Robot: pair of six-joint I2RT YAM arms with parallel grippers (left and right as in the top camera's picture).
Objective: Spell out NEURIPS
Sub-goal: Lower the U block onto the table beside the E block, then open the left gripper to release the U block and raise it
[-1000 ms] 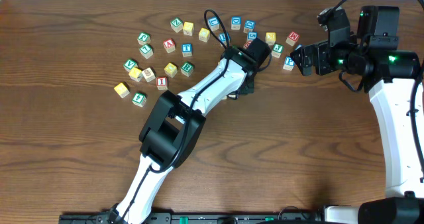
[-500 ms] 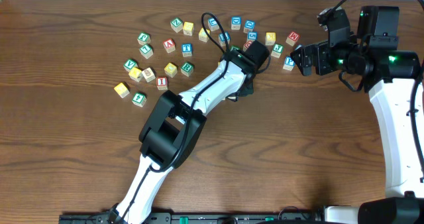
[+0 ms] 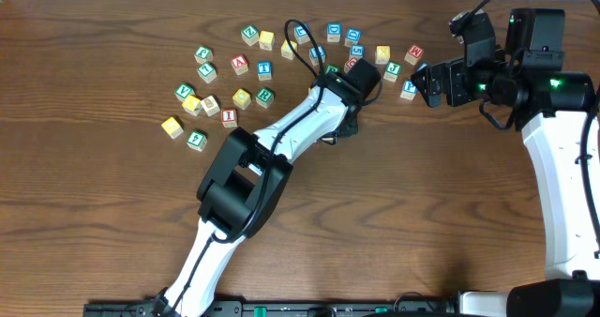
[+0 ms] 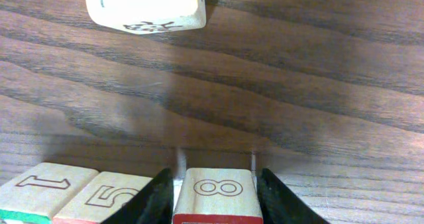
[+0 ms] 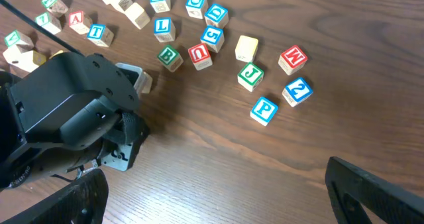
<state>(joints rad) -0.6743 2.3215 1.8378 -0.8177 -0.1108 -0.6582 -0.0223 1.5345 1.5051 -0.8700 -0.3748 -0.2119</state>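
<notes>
My left gripper [image 4: 215, 177] is down at the table, partly open around a pale cube [image 4: 217, 194] whose top face shows 8 and whose near face is red. That cube stands in a row with two like cubes showing 5 [image 4: 112, 196] and 1 [image 4: 43, 187]; their letters are hidden. In the overhead view the left gripper [image 3: 345, 122] covers this row. A red U [image 5: 199, 55], blue S [image 5: 211, 36] and blue P [image 5: 264, 110] lie loose in the pile. My right gripper [image 5: 218, 197] is open and empty, held above the table at the right [image 3: 427, 83].
Loose cubes spread in an arc along the far side [image 3: 230, 68]. A green J [image 5: 250, 75], red W [image 5: 292, 58], blue Z [image 5: 297, 91], green B [image 5: 169, 57] and blue L [image 5: 163, 27] lie near the task letters. One pale cube [image 4: 142, 8] sits just beyond my left gripper.
My left wrist has hardly moved. The right arm and the loose cubes have not moved.
</notes>
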